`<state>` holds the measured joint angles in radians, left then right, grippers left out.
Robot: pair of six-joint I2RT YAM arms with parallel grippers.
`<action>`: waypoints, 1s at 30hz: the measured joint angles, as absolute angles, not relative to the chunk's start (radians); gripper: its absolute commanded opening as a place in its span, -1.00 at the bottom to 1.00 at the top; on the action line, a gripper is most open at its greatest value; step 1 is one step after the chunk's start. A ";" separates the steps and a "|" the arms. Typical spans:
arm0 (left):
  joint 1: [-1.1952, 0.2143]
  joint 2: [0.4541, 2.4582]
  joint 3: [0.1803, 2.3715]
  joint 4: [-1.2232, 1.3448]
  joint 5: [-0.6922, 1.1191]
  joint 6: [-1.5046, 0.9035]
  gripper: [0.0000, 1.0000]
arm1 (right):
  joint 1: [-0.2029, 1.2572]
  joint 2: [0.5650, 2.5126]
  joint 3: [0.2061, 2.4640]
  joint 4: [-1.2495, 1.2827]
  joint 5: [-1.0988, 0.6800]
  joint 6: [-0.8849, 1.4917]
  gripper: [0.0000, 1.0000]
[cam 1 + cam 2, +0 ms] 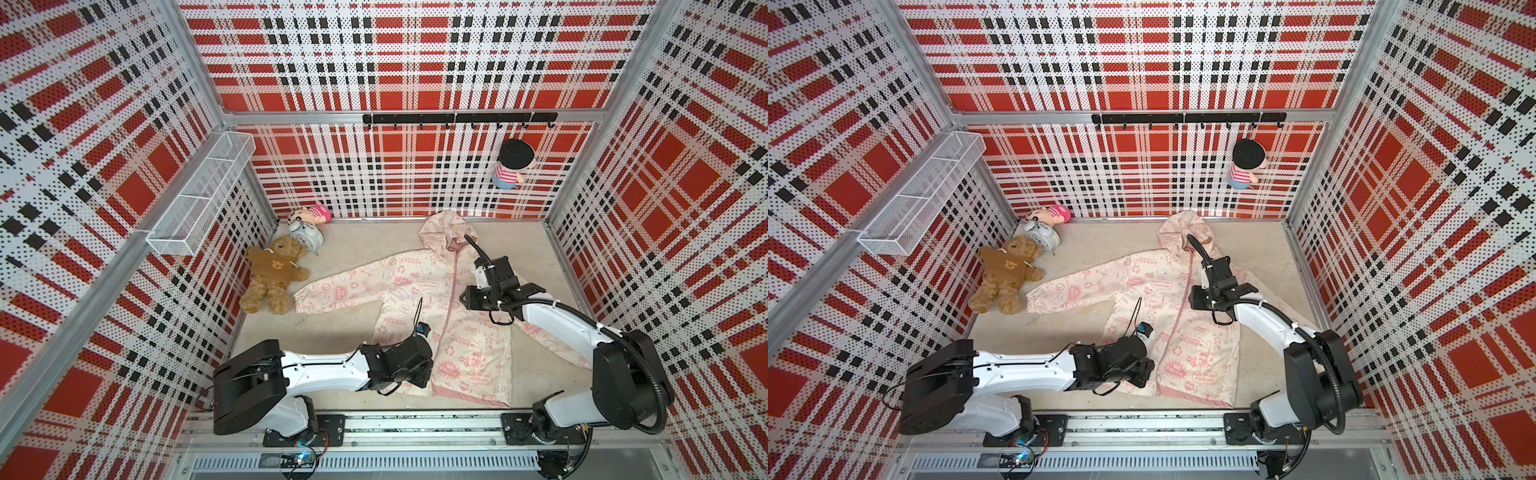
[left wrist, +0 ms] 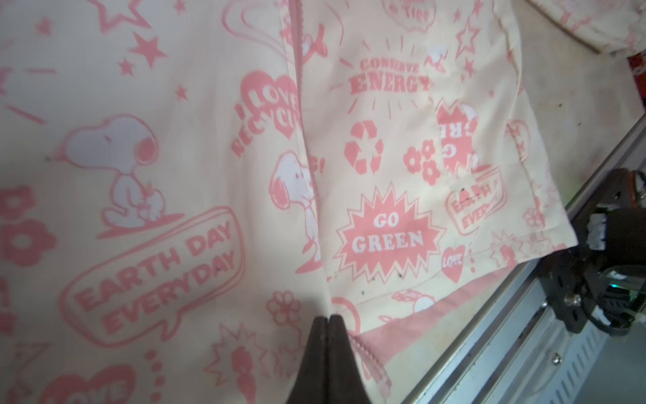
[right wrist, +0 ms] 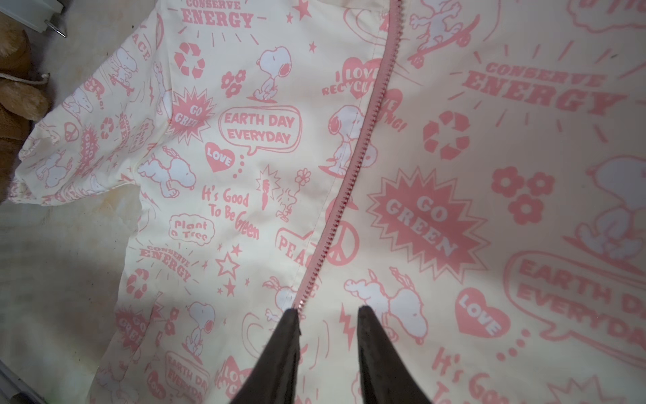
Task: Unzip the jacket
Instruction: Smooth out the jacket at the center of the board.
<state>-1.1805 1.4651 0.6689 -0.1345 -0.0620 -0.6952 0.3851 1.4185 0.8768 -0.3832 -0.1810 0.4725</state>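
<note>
My left fingers (image 2: 313,353) are pressed together at the jacket's (image 1: 415,282) hem. My right fingers (image 3: 381,353) stand narrowly apart, one tip touching the pink zipper (image 3: 353,168). The jacket lies spread on the beige floor (image 1: 332,332).

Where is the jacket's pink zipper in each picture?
Top view: pink zipper runs down the cream printed jacket, right of centre.
Top view: same, nearer centre.
Left wrist: leads away from the shut left hand.
Right wrist: leads diagonally from the open right hand.
Shared landmark: the jacket itself.
</note>
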 measured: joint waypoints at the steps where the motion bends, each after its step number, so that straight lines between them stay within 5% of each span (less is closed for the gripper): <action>1: -1.182 1.487 0.670 -0.136 -0.059 -0.696 -0.97 | 0.390 1.408 0.867 -0.383 -0.179 0.478 -0.37; 8: -1.198 1.617 0.739 -0.146 -0.067 -0.709 -1.00 | 0.458 1.380 0.809 -0.404 -0.147 0.521 -0.27; 13: -1.216 1.628 0.758 -0.154 -0.096 -0.719 -1.00 | 0.459 1.379 0.801 -0.461 -0.032 0.583 0.19; 15: -1.217 1.602 0.755 -0.185 -0.121 -0.725 -0.82 | 0.440 1.378 0.803 -0.488 0.024 0.607 0.30; 19: -1.210 1.439 0.757 -0.249 -0.233 -0.719 0.03 | 0.299 1.378 0.807 -0.502 0.080 0.635 0.31; 21: -1.183 1.334 0.767 -0.252 -0.303 -0.709 0.25 | 0.220 1.384 0.815 -0.498 0.089 0.640 0.27; 26: -0.875 1.182 0.760 -0.128 -0.301 -0.671 0.31 | 0.114 1.563 1.010 -0.471 0.085 0.606 0.14; 30: -0.642 1.266 0.781 -0.052 -0.268 -0.611 0.37 | 0.120 1.737 1.196 -0.396 -0.004 0.555 0.20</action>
